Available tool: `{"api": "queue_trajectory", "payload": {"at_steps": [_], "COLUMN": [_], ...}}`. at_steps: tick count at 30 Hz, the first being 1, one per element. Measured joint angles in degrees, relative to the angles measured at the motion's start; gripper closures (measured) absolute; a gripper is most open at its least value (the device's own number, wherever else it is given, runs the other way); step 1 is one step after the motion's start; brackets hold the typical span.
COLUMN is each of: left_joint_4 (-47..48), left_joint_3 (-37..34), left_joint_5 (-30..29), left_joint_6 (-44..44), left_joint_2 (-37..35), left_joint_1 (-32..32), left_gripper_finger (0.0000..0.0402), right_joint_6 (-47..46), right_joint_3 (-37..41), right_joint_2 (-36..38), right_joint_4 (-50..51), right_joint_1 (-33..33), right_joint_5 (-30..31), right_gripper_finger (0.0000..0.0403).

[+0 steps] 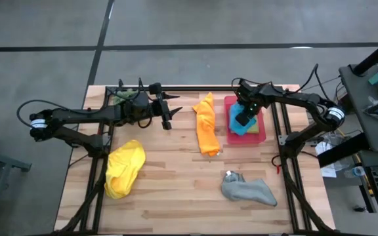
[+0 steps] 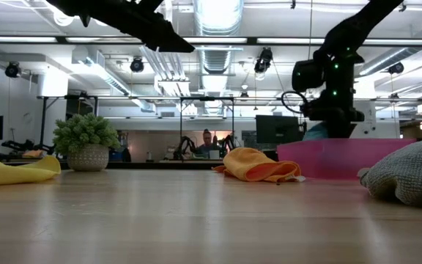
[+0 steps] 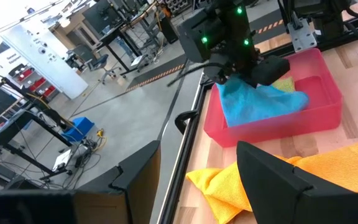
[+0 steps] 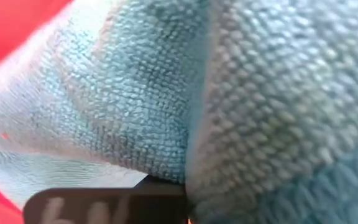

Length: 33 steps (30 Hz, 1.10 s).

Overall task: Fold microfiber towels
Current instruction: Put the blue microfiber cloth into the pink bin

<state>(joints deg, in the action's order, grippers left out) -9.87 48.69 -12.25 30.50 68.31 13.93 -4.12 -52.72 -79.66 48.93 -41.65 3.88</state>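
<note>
- Right gripper (image 1: 243, 120) I see reaching down into the pink tray (image 1: 260, 136), fingers clamped on the blue towel (image 3: 260, 102);
- left gripper (image 1: 168, 111) hangs wide, level above the table (image 1: 176, 183).

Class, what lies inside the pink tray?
In the pink tray, a blue towel pinched by the right claw, atop a lime green towel. Anything beneath is covered.

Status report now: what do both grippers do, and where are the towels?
Right gripper shut on blue towel in pink tray. Left gripper open, hovering, empty. Orange towel, yellow towel, grey towel unfolded. Nothing obstructing.
</note>
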Motion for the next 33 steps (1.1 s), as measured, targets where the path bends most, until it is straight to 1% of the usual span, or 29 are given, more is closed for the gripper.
{"api": "queue_trajectory", "payload": {"at_steps": [6,9,12,18,22,25,28,33], "left_joint_4": [0.0,0.0,0.1,0.1,0.1,0.1,0.1,0.1], "left_joint_3": [0.0,0.0,0.0,0.0,0.0,0.0,0.0,0.0], "left_joint_5": [0.0,0.0,0.0,0.0,0.0,0.0,0.0,0.0], "left_joint_6": [0.0,0.3,0.4,0.5,0.5,0.5,0.5,0.5], "left_joint_2": [0.0,0.0,0.0,0.0,0.0,0.0,0.0,0.0], "left_joint_1": [0.0,0.0,0.0,0.0,0.0,0.0,0.0,0.0], "left_gripper_finger": [0.0206,0.0206,0.0206,0.0206,0.0206,0.0206,0.0206,0.0206], "right_joint_6": [-2.3,-1.7,-0.8,1.5,4.5,6.5,8.3,11.6], "right_joint_3": [-1.5,-1.1,-0.9,-2.0,-1.9,-1.1,-0.1,1.6], "right_joint_2": [1.2,0.8,0.4,1.0,1.1,1.1,1.1,0.6], "right_joint_4": [0.7,1.4,1.7,2.5,3.1,3.2,2.9,-0.1], "right_joint_1": [0.0,0.1,0.1,0.0,0.0,0.0,0.0,0.0], "right_joint_5": [0.1,0.1,0.1,0.7,0.8,2.8,4.8,4.6], "right_gripper_finger": [0.0389,0.0374,0.0338,0.0244,0.0194,0.0167,0.0148,0.0137]}}
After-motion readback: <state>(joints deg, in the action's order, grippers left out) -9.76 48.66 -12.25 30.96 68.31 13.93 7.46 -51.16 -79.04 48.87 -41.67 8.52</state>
